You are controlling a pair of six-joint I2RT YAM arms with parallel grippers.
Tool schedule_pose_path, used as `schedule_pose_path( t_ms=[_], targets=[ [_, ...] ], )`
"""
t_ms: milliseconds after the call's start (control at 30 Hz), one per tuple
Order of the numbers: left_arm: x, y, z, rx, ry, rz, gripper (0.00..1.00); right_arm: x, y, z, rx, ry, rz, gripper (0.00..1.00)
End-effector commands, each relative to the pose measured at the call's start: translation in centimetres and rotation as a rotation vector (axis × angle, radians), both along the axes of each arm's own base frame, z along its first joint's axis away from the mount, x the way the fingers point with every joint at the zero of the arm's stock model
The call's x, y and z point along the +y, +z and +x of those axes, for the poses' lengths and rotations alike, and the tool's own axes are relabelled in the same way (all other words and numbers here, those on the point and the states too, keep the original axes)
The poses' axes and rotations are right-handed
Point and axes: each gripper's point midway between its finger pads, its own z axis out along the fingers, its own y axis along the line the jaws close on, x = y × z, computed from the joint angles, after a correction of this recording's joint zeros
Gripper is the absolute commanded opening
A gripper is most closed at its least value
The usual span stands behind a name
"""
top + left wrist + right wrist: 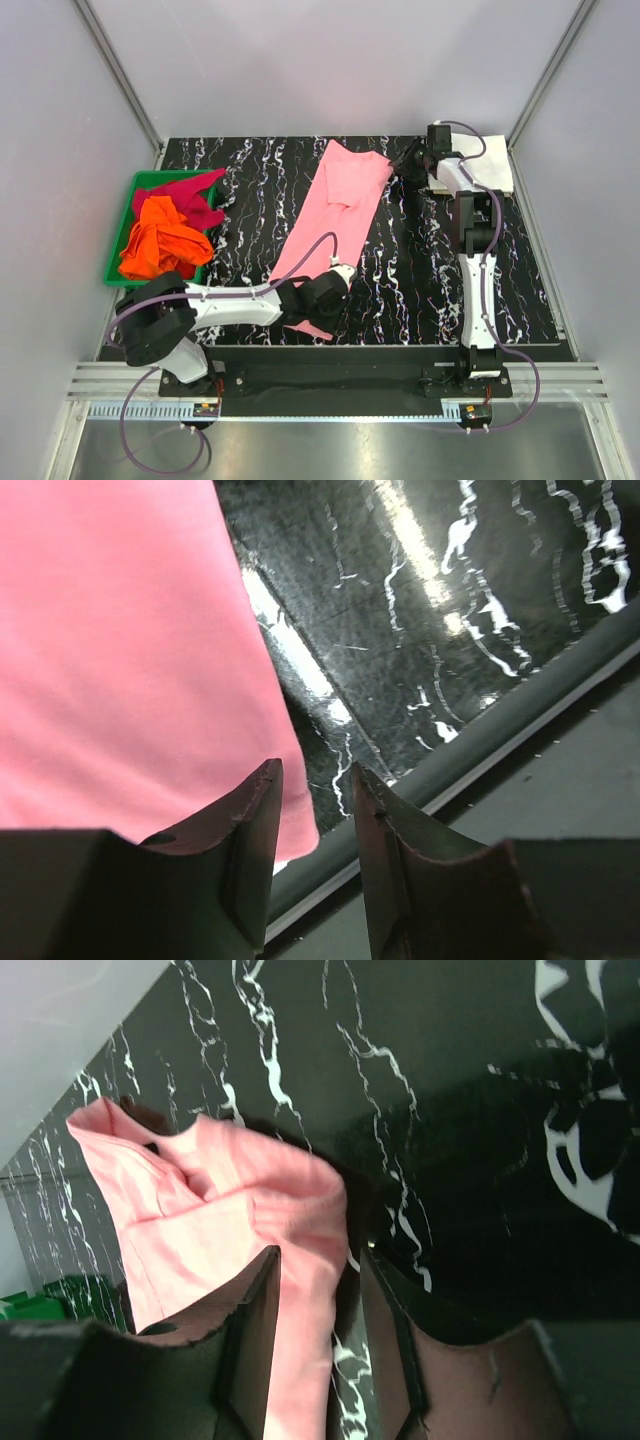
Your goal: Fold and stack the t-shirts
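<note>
A light pink t-shirt point(335, 200), folded into a long strip, lies diagonally across the black marbled table. My left gripper point(340, 275) hovers at its near end. In the left wrist view the left gripper point(315, 770) is open, and the pink shirt point(120, 650) has its corner just reaching into the gap. My right gripper point(408, 165) is at the strip's far right corner. There the right gripper point(318, 1253) stands open, with the pink shirt's point(220, 1210) edge between the jaws and table showing beside it. A folded white t-shirt point(485, 175) lies at the far right.
A green tray point(148, 178) at the left holds a crumpled orange t-shirt point(160, 240) and a dark magenta t-shirt point(190, 195). The table's near edge and a grey rail point(500, 740) run close behind the left gripper. White walls enclose the table.
</note>
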Motion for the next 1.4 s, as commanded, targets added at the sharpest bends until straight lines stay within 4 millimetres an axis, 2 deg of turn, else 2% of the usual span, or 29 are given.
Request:
schedule_pose_path(
  t_ms=[0,67,100,167,233,267,333,367,433,467,500,600,767,900,933,967,1000,1033,1067,1100,1133,1167,1200,1233,1267,1300,1333,1367],
  targets=[
    [-1.4,0.5,0.4,-0.019,-0.019,-0.046,0.38,0.9,1.0,1.6,-0.06,0.031,0.038,0.45],
    [-1.1,-0.3,0.1,-0.002,-0.013,-0.028,0.38,0.6,-0.2,1.7,-0.042,0.032,0.045,0.44],
    [-1.1,-0.5,0.1,0.003,-0.01,-0.026,0.38,0.7,0.2,2.1,-0.052,0.032,0.055,0.43],
    [-1.0,-0.8,-0.2,0.016,-0.009,-0.022,0.38,0.2,-0.4,2.4,-0.046,0.023,0.065,0.4],
    [-1.0,-1.2,-0.6,0.027,-0.009,-0.019,0.38,-0.3,-0.7,2.8,-0.043,0.006,0.079,0.31],
    [-1.0,-1.3,-0.8,0.029,-0.011,-0.018,0.38,-0.5,-1.5,2.9,-0.03,0.0,0.085,0.29],
    [-1.0,-1.6,-1.0,0.038,-0.007,-0.015,0.38,-0.8,-0.8,3.5,-0.048,-0.008,0.101,0.23],
    [-1.3,-1.6,-1.0,0.034,-0.006,-0.027,0.38,-0.8,-1.5,3.6,-0.041,-0.01,0.108,0.22],
    [-1.4,-2.1,-1.6,0.068,-0.016,-0.031,0.38,-0.8,-0.6,4.3,-0.068,-0.006,0.122,0.21],
    [-1.6,-2.1,-1.7,0.073,-0.019,-0.037,0.38,-0.9,-1.2,4.5,-0.066,-0.005,0.123,0.21],
    [-2.0,-2.0,-1.7,0.078,-0.024,-0.049,0.38,-0.8,-0.3,4.9,-0.09,0.003,0.128,0.21],
    [-3.2,-1.3,-1.9,0.082,-0.047,-0.087,0.39,-1.0,-0.3,5.3,-0.105,0.002,0.121,0.26],
    [-5.6,0.5,-1.4,0.083,-0.064,-0.142,0.42,-1.0,0.1,5.5,-0.127,0.024,0.108,0.34],
    [-7.4,2.2,-1.3,0.088,-0.094,-0.192,0.45,-1.3,1.0,4.5,-0.103,0.045,0.066,0.41],
    [-8.6,3.7,-0.9,0.076,-0.109,-0.226,0.45,-1.4,2.7,4.3,-0.114,0.045,0.06,0.44],
    [-8.5,4.0,-0.8,0.076,-0.114,-0.206,0.46,-1.7,2.4,3.7,-0.082,0.029,0.047,0.45],
    [-9.6,6.0,0.2,0.04,-0.131,-0.232,0.47,-3.9,2.5,3.1,-0.047,-0.011,0.04,0.47],
    [-9.8,7.0,0.6,0.028,-0.136,-0.24,0.47,-4.5,5.3,2.8,-0.068,-0.031,0.034,0.47],
    [-9.5,8.2,0.9,0.019,-0.138,-0.238,0.47,-5.5,4.0,1.6,-0.008,-0.066,0.023,0.47],
    [-9.6,10.2,2.4,-0.021,-0.139,-0.266,0.48,-5.8,4.3,0.7,0.012,-0.077,0.015,0.48],
    [-8.6,10.7,3.0,-0.024,-0.13,-0.236,0.48,-5.9,7.4,0.1,-0.02,-0.087,0.009,0.48],
    [-7.8,12.3,4.0,-0.05,-0.117,-0.242,0.48,-5.7,5.7,-1.7,0.042,-0.089,0.006,0.48],
    [-6.4,13.7,6.9,-0.098,-0.075,-0.235,0.48,-5.3,6.1,-2.7,0.052,-0.083,0.002,0.48],
    [-4.6,14.0,7.8,-0.098,-0.05,-0.203,0.48,-5.2,8.4,-3.5,0.028,-0.085,-0.003,0.48],
    [-3.3,14.5,9.2,-0.119,-0.02,-0.195,0.49,-5.0,6.6,-5.5,0.089,-0.089,-0.011,0.47],
    [-0.5,15.5,12.0,-0.167,0.053,-0.185,0.49,-4.2,6.6,-6.5,0.099,-0.083,-0.018,0.45],
    [1.3,15.6,13.0,-0.169,0.092,-0.166,0.49,-4.4,8.0,-7.3,0.085,-0.094,-0.026,0.37],
    [4.0,16.5,15.1,-0.193,0.169,-0.171,0.49,-2.6,6.6,-8.9,0.125,-0.064,-0.026,0.33]
  ],
)
